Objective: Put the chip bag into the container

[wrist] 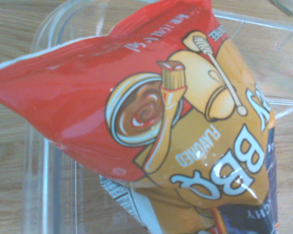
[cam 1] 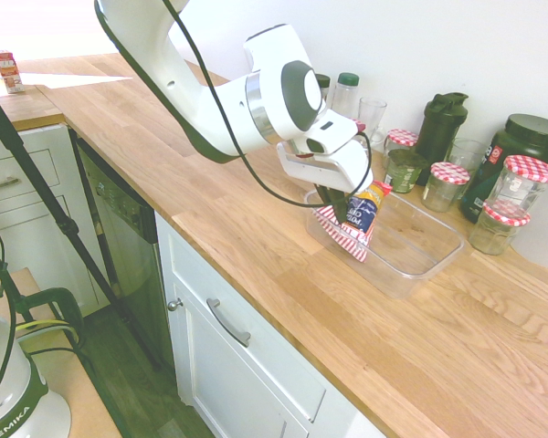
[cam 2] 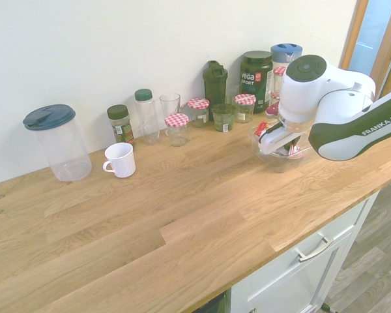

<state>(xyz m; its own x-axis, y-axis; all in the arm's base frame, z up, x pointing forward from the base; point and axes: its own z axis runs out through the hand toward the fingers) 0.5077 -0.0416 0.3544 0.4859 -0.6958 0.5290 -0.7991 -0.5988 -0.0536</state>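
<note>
Two-finger gripper [cam 1: 349,203] — clamped on small crinkly red-striped, blue-panelled chip bag [cam 1: 356,217], hanging over near end of clear shallow rectangular plastic container [cam 1: 429,251]. Best lowered until bag's bottom edge sits inside rim — then released.

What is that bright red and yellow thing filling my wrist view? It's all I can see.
Observer: It's the chip bag, and the first exterior view shows it hanging from the shut gripper.
Operator: Is it inside anything?
Observer: Its lower end dips into the container, a clear tub on the wooden counter.
Operator: Anything else nearby?
Observer: Yes, jars with red-checked lids stand beside the tub, toward the wall.
Operator: And further away?
Observer: The second exterior view shows a white mug further along the counter.
</note>
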